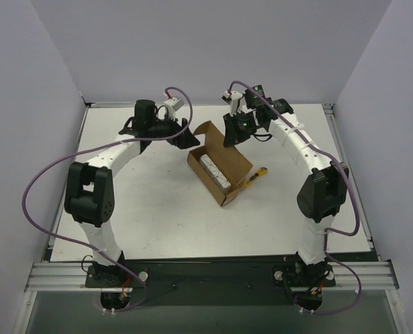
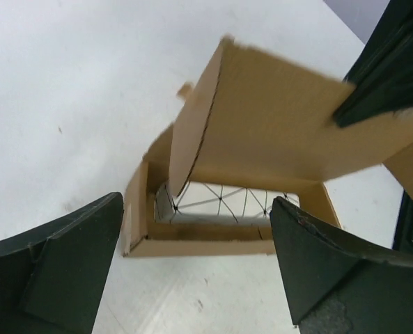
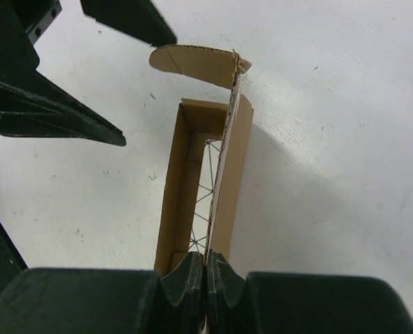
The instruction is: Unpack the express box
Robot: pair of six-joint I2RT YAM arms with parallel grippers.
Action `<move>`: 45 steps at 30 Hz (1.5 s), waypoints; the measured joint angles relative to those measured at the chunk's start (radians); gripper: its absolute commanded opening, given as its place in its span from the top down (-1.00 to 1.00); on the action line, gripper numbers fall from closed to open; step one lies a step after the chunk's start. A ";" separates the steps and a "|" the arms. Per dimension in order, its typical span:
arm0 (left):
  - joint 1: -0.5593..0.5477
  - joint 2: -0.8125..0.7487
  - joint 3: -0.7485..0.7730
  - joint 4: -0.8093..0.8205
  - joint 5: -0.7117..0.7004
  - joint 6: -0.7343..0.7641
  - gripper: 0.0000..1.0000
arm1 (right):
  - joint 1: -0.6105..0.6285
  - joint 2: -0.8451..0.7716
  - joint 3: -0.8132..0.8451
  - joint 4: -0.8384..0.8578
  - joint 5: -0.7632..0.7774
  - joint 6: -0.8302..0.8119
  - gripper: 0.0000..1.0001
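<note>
The white bench (image 1: 157, 223) carries the express box (image 1: 230, 195), which lies about midway between the two arms, set at a slant, with one short end toward the arm bases. It is a small, long carton of plain brown corrugated cardboard, open on top, with its cut edges showing the fluting. A yellow-and-black utility knife (image 1: 257, 177) lies on the bench just beside the box's right wall, close to that nearer end.

Inside the box a pale wrapped bundle (image 1: 214, 172) lies lengthwise nearer its right wall. Through the wrist cameras the wrapping shows as a white surface crossed by thin dark lines.

The box's lid (image 1: 207, 132) is lifted clear of the opening and stands up along the right long side. A small rounded tab at its end curls over. From the right wrist camera the lid appears edge-on, running along the length of the box.

The right pincer (image 1: 234, 132) is at the far right of the box, fingers pressed together on the edge of the lid. The left pincer (image 1: 185, 136) is at the far left of the box with its fingers spread wide. They frame the box's short end without touching the cardboard.
</note>
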 measured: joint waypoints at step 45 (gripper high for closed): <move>-0.064 0.095 0.367 -0.634 0.146 0.774 1.00 | 0.093 0.170 0.232 -0.056 -0.067 -0.436 0.13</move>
